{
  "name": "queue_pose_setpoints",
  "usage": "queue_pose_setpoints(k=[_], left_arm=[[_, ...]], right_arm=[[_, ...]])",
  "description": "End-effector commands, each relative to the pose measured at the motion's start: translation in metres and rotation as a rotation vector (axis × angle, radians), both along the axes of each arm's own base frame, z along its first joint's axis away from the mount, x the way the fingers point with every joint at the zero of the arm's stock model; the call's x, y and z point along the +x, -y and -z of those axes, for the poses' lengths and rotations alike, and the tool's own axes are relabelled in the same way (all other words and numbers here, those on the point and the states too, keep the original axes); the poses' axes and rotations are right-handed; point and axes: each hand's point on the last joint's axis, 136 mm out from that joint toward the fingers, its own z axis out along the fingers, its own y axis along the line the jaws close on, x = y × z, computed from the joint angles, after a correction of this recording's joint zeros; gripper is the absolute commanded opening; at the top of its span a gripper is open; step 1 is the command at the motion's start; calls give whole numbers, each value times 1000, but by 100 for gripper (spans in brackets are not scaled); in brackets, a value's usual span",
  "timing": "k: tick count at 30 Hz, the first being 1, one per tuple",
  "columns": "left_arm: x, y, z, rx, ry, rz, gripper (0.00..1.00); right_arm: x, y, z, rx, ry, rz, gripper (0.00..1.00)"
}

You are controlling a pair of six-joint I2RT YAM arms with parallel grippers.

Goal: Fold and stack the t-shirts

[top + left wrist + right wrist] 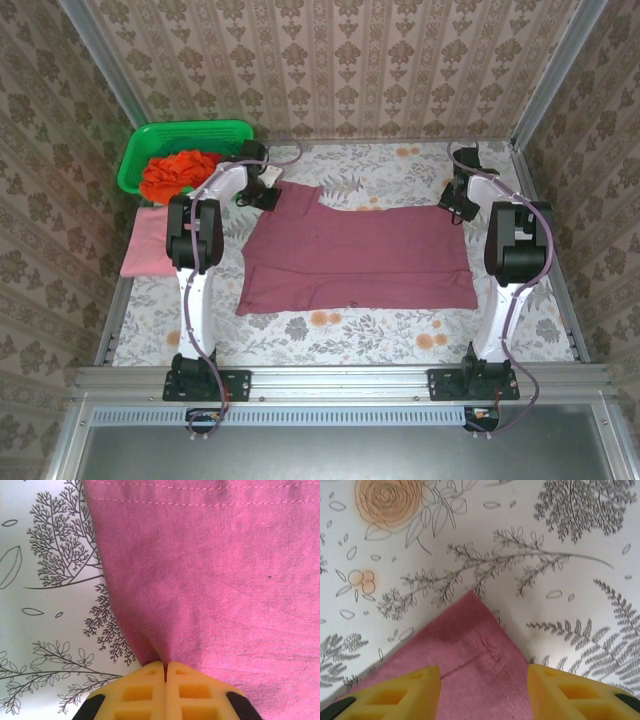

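The maroon t-shirt [360,255] lies flat at mid-table, its long axis running left to right and its far corners at the two claws. The left gripper [165,666] is clenched on the cloth's far-left edge. The right gripper [482,670] stands with fingers apart astride the far-right corner, not yet pinching it. One pink t-shirt [148,243] rests folded at the table's left edge. An orange-red heap [178,172], its number unclear, sits in the green basket [190,130].

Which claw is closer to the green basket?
Left. The left gripper pinches the maroon shirt's far-left corner, just right of the basket; the right gripper straddles the shirt's far-right corner, much farther away.
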Motion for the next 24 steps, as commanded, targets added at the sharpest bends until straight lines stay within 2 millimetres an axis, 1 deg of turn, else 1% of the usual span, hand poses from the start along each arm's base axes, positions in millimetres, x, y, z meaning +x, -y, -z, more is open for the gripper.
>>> queue_pose_setpoints(k=[1,4,9,13,15,17,19,22,24], left_arm=[[-7,0,-5,-14,-21,-8,4],[-7,0,-6,-17,-21,-11,4],[-7,1,-4,-21,-25,-13,5],[-7,1,-5,-20,-25,-13,9],[-6,1,-6,-21,-22,-14,10],[-5,1,-8,-22,-21,-14,11],[-4,2,-8,-20,-19,-13,13],[-2,2,-11,-20,-13,-13,15],[1,2,-12,-18,-5,-13,22]], right_arm=[[5,12,-1,-55,-46,-4,49],[8,14,8,-41,-89,-5,46],[8,18,13,-40,-105,-2,43],[7,21,24,-24,-140,-7,37],[8,20,26,-3,-142,-13,30],[8,18,27,4,-140,-21,17],[8,17,27,9,-138,-26,9],[9,15,28,18,-135,-35,1],[9,15,28,21,-133,-38,0]])
